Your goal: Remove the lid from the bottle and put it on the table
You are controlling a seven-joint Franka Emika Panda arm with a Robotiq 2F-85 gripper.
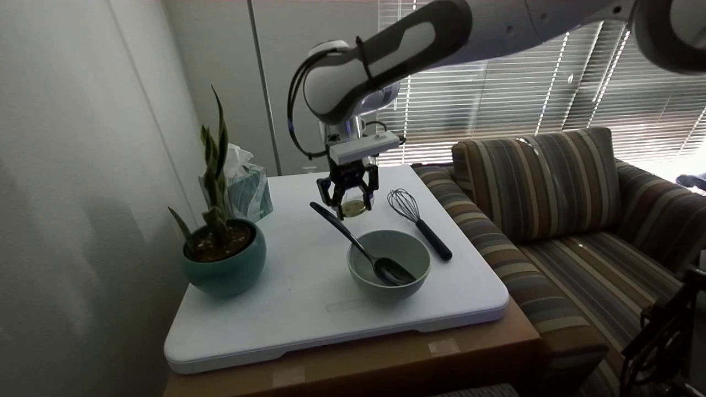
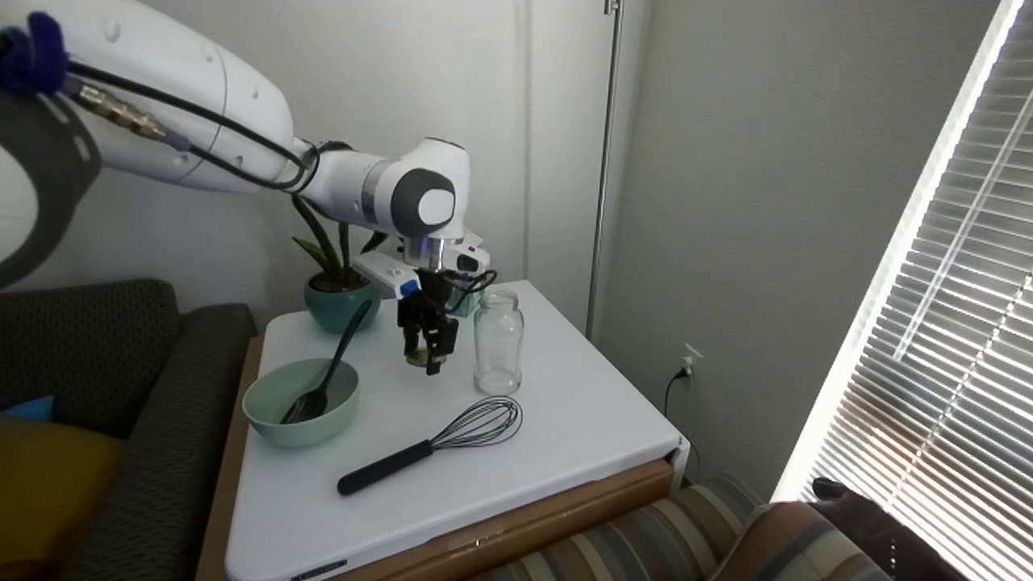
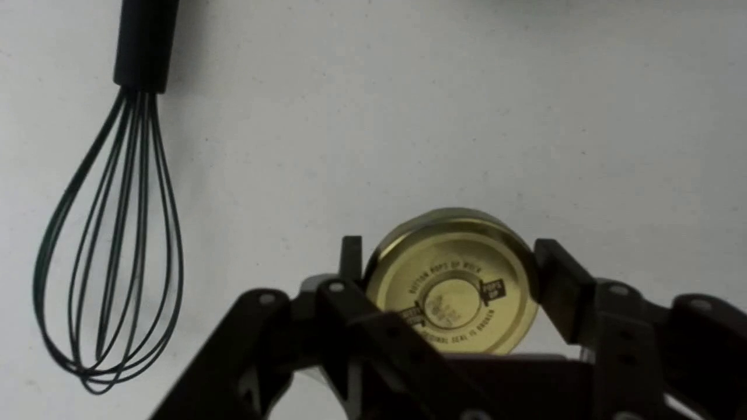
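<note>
The lid (image 3: 452, 291) is a round gold cap with print on its top. In the wrist view it sits between my two fingers, which touch it on opposite sides. My gripper (image 3: 449, 274) is shut on it. The lid also shows at the fingertips in both exterior views (image 1: 353, 208) (image 2: 420, 357). Its exact height over the white table (image 1: 298, 264) is hard to tell. The bottle (image 2: 499, 343) is a clear glass jar standing upright and open on the table, beside my gripper (image 2: 425, 361). In an exterior view it is mostly hidden behind my gripper (image 1: 354, 212).
A grey-green bowl (image 1: 389, 248) with a black spoon (image 1: 394, 271) and a whisk (image 2: 428, 448) lie near the gripper. A potted plant (image 1: 223, 264) and a tissue box (image 1: 248, 190) stand by the wall. A striped sofa (image 1: 540, 193) borders the table.
</note>
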